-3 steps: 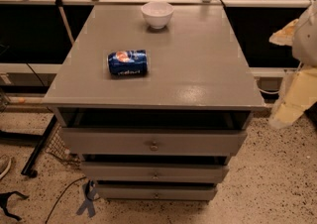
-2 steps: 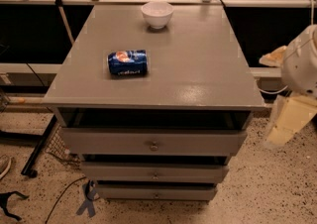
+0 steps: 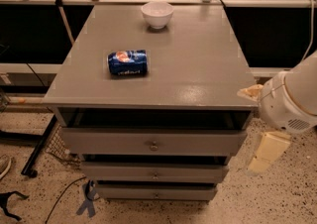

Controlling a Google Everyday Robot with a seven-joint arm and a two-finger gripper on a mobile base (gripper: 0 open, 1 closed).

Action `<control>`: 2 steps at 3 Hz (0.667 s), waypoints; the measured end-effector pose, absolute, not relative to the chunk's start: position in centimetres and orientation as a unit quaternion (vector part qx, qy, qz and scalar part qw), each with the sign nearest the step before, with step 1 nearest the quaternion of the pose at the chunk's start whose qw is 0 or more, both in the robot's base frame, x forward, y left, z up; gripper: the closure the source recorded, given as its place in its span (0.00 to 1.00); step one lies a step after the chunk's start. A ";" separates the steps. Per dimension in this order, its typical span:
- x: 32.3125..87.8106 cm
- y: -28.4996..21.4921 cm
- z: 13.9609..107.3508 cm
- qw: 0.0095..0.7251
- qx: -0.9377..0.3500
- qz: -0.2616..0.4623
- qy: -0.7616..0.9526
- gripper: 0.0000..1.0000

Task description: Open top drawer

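1. The gripper (image 3: pixel 266 152) hangs low, off the right front corner of the cabinet (image 3: pixel 198 69), below the white round body of the arm (image 3: pixel 292 99). It is fully open; it holds nothing that I can see.
2. The top drawer (image 3: pixel 114 141) sits directly under the cabinet top, with a dark gap above its front. Its small knob (image 3: pixel 154 145) is at the middle of the cabinet front, well apart from the gripper.
3. Risk: the two lower drawers (image 3: pixel 154 172) have similar knobs, so a low approach may catch the wrong one.
4. Risk: the knob is small and round, so I think a grasp that is not centred can slip off.
5. Risk: the arm is near the right corner of the cabinet and may hit it while it swings to the front.
6. On the cabinet top lie a blue soda can (image 3: pixel 128 63) on its side and a white bowl (image 3: pixel 157 14) toward the back; a strong pull could make the can roll.
7. Around the cabinet, the floor (image 3: pixel 287 193) is speckled, with a cable (image 3: pixel 59 203) at the left.
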State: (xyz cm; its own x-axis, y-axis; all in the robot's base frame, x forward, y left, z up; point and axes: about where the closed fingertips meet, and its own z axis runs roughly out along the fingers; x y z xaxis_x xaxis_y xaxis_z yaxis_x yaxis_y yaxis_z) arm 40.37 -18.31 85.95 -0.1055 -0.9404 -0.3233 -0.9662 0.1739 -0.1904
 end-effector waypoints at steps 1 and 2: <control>40.4 -18.3 86.0 0.188 -0.642 0.034 0.743 0.00; 40.0 -17.8 83.9 0.185 -0.638 0.045 0.746 0.00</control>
State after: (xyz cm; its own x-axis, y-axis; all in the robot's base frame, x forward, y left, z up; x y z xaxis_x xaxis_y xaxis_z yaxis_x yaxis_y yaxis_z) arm 40.01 -17.75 83.87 -0.1180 -0.9352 -0.3339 -0.9686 0.1825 -0.1690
